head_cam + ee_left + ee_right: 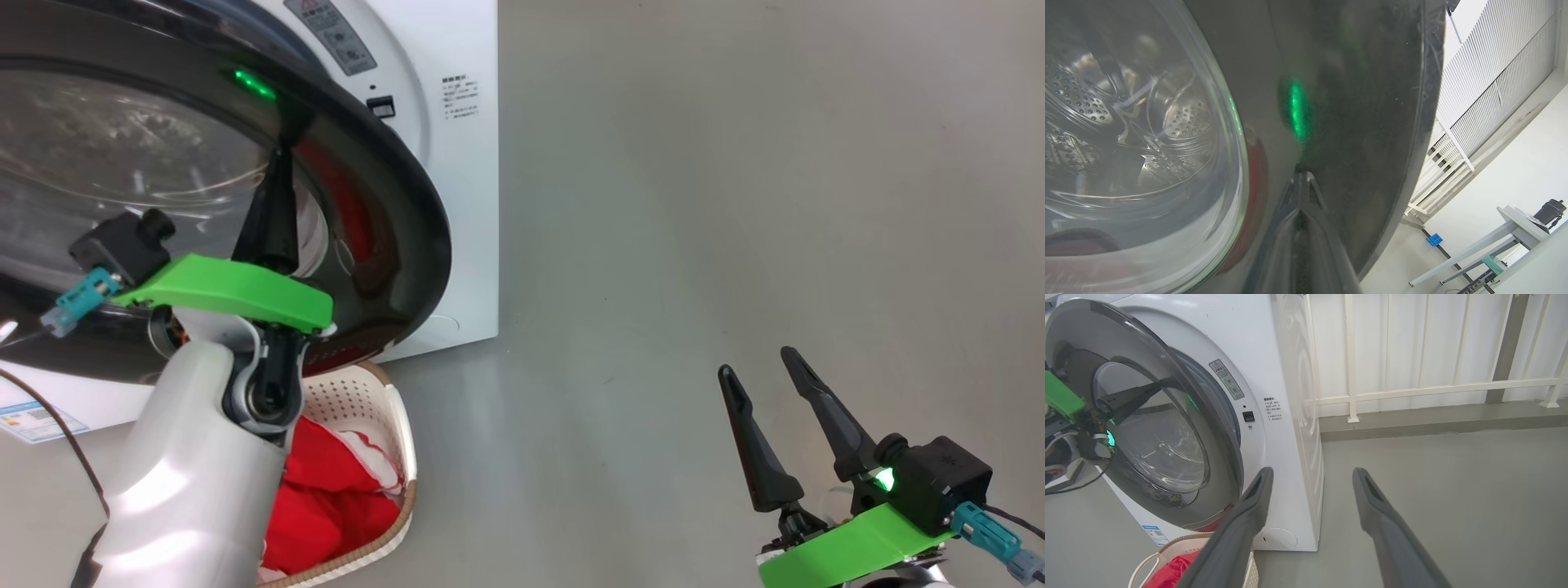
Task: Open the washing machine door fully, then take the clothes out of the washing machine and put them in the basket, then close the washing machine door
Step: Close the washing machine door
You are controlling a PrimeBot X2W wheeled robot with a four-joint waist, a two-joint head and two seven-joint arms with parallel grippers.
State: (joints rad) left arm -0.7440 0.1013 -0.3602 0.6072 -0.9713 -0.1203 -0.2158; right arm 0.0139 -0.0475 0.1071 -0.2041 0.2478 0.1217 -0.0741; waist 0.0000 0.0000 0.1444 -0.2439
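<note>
**Clothes in the basket, door not yet latched**

The washing machine door (pixel 147 147) stands ajar, swung most of the way toward the white front of the washing machine (pixel 457 163). From the right wrist view, its free edge is close to the front but angled off it, and the latch slot (pixel 1248 416) beside the opening is uncovered. The wide black rim is glossy, showing a green glint and a red smear that is probably a reflection of the garments below. Through the bulging glass the perforated steel drum (pixel 1184 118) shows no fabric, as far as the distorted view lets one tell.

The left gripper (pixel 279 163) has its two fingers pressed together, holding nothing. Their joined tip rests against the outer face of the rim, just beside the glass.

Directly below the door, on the floor (pixel 694 204) against the foot of the machine, sits the basket (pixel 359 400). The red clothes (pixel 326 498), with a little white trim, are heaped inside it. The left forearm hides part of the load.

Judged from this, opening and unloading look done, and only the last stretch of the closing is left. The door needs a push until it seats flush and latches.

The right gripper (pixel 757 363) is well apart at the lower right, over bare floor. Its fingers are spread wide and empty. Past the machine's side runs a white railing (pixel 1433 390).
</note>
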